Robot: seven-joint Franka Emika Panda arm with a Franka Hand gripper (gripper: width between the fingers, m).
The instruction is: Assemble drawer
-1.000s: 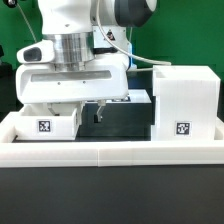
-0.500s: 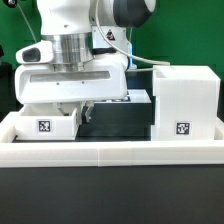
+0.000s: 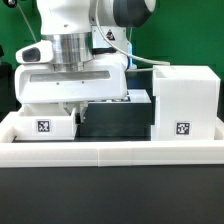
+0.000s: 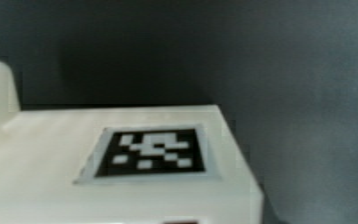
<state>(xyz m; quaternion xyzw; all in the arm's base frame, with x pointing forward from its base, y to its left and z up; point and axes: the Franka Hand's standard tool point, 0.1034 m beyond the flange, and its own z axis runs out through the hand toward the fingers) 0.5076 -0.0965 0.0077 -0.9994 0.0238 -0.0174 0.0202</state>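
Note:
The drawer's tall white housing stands at the exterior view's right, with a square tag low on its front. A small white open-top tray with a tag sits at the exterior view's left, against the front rim. My gripper hangs low at the tray's right end, its fingers mostly hidden behind the tray wall and the hand. The wrist view shows a white tagged face of the tray close beneath the camera, with black table beyond. No fingers show clearly there. The jaws are nearly shut.
A low white rim edges the black table along the front. Another white part shows between the hand and the housing, partly hidden. A green wall stands behind.
The gripper has closed, its visible finger moving toward the exterior view's left, from the open black gap to the tray's right end. The tray and housing have not moved.

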